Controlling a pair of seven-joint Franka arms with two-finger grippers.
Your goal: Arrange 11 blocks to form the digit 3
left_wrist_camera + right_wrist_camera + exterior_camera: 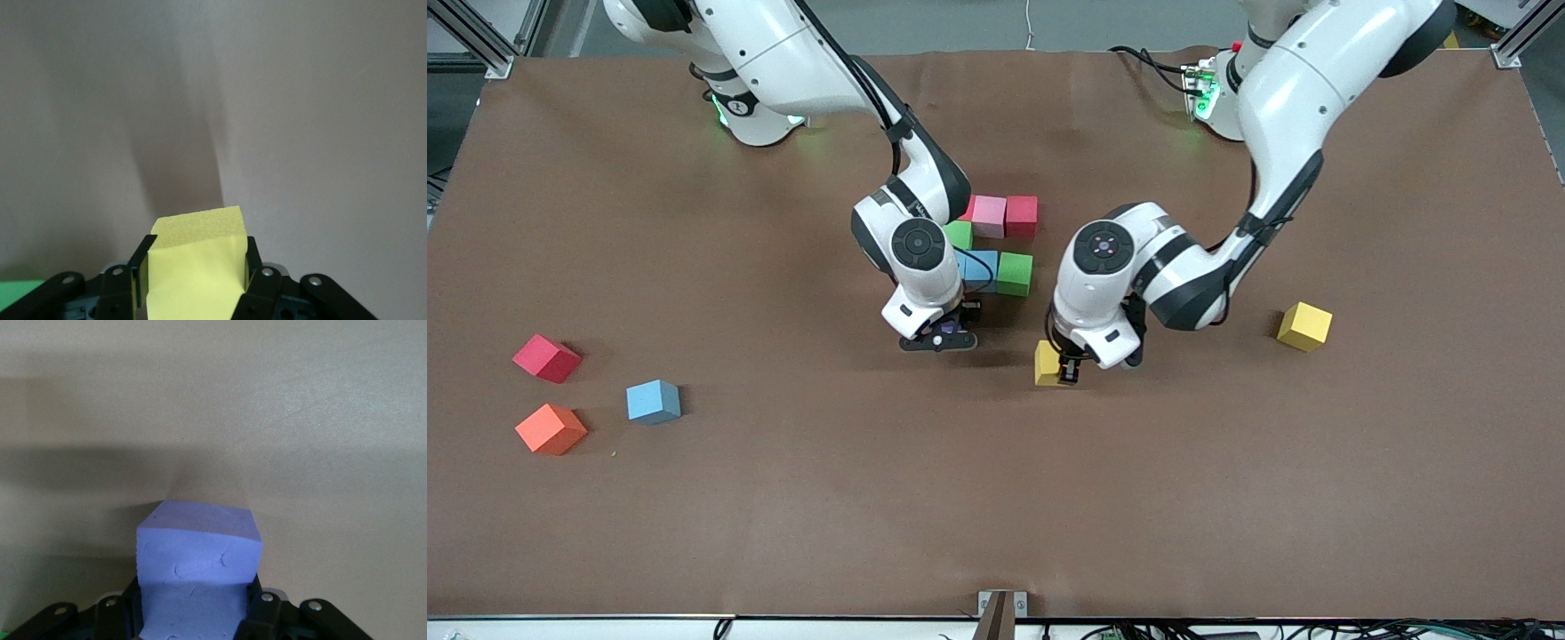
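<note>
Here the left gripper pinches a yellow block well above the brown table, while the right gripper pinches a purple block over the table, beside it toward the right arm's end. A cluster of pink, red, green and blue blocks sits farther from the front camera. Another yellow block lies toward the left arm's end; red, orange and light blue ones toward the right arm's.
</note>
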